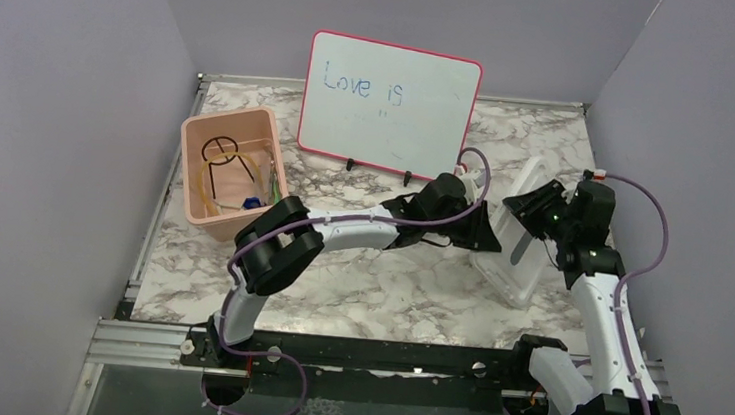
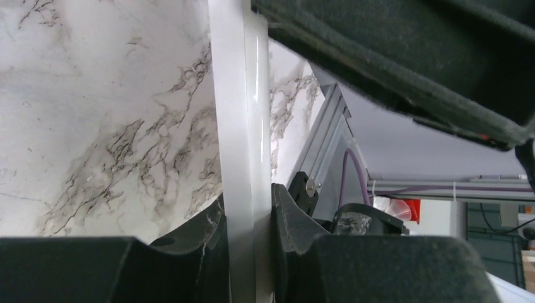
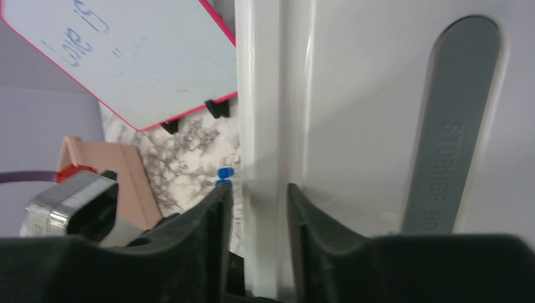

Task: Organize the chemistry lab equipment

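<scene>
The chemistry lab equipment lies in the pink bin (image 1: 187,172) at the left. I make out a black wire ring tripod (image 1: 218,144), a tan rubber tube (image 1: 247,165) and a blue-capped tube (image 1: 254,202). The bin's white lid (image 1: 523,243) stands on edge at the right. My left gripper (image 1: 489,236) is shut on its rim; the left wrist view shows both pads (image 2: 287,214) pressed against the white lid (image 2: 240,126). My right gripper (image 1: 534,214) straddles the lid's upper edge, and in the right wrist view it (image 3: 258,196) stands open, with a gap beside the lid (image 3: 353,95).
A pink-framed whiteboard (image 1: 390,104) reading "Love is" stands at the back middle. Purple walls close in left, right and behind. A grey handle strip (image 3: 448,126) runs down the lid's face. The pink bin (image 3: 135,183) and a blue cap (image 3: 225,173) show past the right fingers.
</scene>
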Robot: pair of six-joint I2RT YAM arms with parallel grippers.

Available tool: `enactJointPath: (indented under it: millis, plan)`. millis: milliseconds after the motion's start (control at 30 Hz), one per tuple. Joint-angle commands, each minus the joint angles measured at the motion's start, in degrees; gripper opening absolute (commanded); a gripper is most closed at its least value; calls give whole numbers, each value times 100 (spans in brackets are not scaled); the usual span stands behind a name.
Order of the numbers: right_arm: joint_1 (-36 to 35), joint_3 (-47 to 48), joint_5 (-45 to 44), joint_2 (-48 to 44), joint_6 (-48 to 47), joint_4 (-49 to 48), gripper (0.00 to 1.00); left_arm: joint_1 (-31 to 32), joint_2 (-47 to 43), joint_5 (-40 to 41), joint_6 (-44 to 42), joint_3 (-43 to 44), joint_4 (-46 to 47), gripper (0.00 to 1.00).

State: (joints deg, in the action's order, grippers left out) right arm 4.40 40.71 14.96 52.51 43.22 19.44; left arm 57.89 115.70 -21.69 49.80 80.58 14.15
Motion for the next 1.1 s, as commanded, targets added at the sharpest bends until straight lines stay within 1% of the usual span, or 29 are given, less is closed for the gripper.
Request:
enactJointPath:
  millis: [0, 67, 133, 200, 367, 467, 567, 633, 667, 700, 767, 833, 900, 1000, 1067]
  plan:
    - [-23, 602, 24, -246, -362, 348, 51, 7, -762, -103, -574, 162, -253, 0]
    - [-20, 809, 136, -308, -551, 428, 58, -92, -1026, -188, -603, 133, -315, 0]
    - [-25, 1053, 310, -340, -709, 503, 60, -234, -1354, -271, -594, 75, -347, 0]
    - [-19, 1265, 547, -378, -847, 508, 61, -383, -1676, -323, -644, 35, -408, 0]
    - [-26, 1839, 811, -397, -913, 507, 62, -848, -2472, -211, -883, 161, -1030, 0]
    - [-21, 2034, 1102, -343, -842, 294, 62, -1320, -2944, -305, -755, 59, -1151, 0]
    - [-26, 2129, 1587, -148, -666, -47, 64, -1897, -3415, -426, -593, -66, -1270, 0]
    - [-25, 2104, 2156, 103, -440, -492, 64, -2339, -3689, -644, -402, -122, -1275, 0]
    - [-23, 2055, 2457, 298, -247, -969, 64, -2636, -3825, -752, -249, -141, -1275, 0]
    - [-23, 2013, 2750, 475, -32, -1217, 64, -2838, -3944, -849, -146, -151, -1270, 0]
    - [-34, 1997, 3324, 825, 414, -2142, 65, -3272, -4167, -1077, 130, -164, -1197, 0]
    - [-115, 1986, 3714, 1142, 892, -2949, 66, -3704, -4328, -1382, 458, -192, -1053, 0]
    - [-335, 2203, 3719, 1457, 1020, -3165, 67, -4130, -4441, -1676, 860, -257, -805, 0]
    - [-987, 2658, 3449, 1860, 893, -3106, 69, -4710, -4508, -2095, 1556, -428, -262, 0]
    - [-1261, 2818, 3331, 2112, 1015, -3365, 70, -5036, -4527, -2339, 2047, -602, 184, 0]
